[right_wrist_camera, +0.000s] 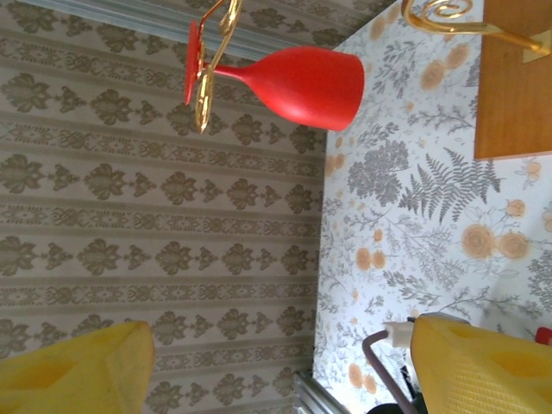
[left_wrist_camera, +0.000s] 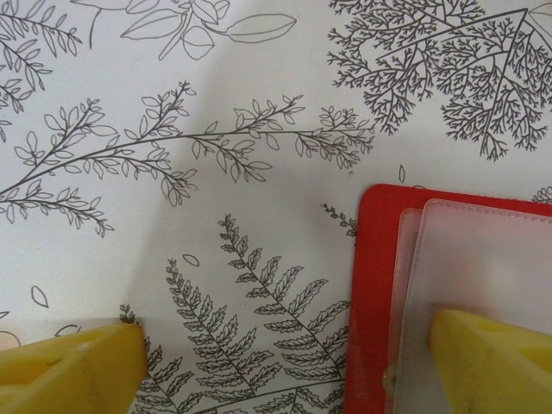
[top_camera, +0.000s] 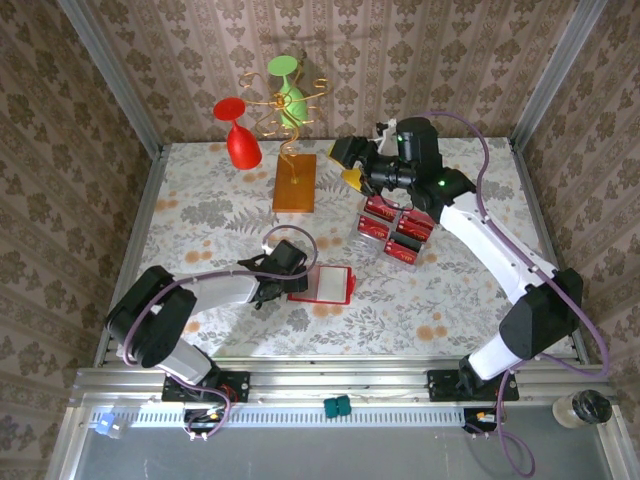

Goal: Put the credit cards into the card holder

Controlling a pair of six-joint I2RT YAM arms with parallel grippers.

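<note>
**Pincer state.** We find the left gripper (left_wrist_camera: 285,345) spread wide and holding nothing. One of its fingers (left_wrist_camera: 487,362) lies over the pale inner pocket of the card holder (left_wrist_camera: 373,259), and the other sits over bare table (left_wrist_camera: 172,259). We cannot tell whether the first finger presses on the pocket. The right gripper (right_wrist_camera: 280,349) is also open and empty, raised and aimed toward the left wall.

**Location.** The card holder lies opened flat, pockets up, under and just ahead of the left gripper. The credit cards (top_camera: 393,229) sit apart in separate slots of a clear tray on the table, below the right gripper and on its base side.

**Handling.** We judge each card light, thin, stiff and slick. Lying flat, it offers no face to pinch, so we would close across its two long edges, or tip one edge up first. We judge the holder soft and light, so it is likely to slide. We would pin its pocket panel with the left finger while a card goes in.
</note>
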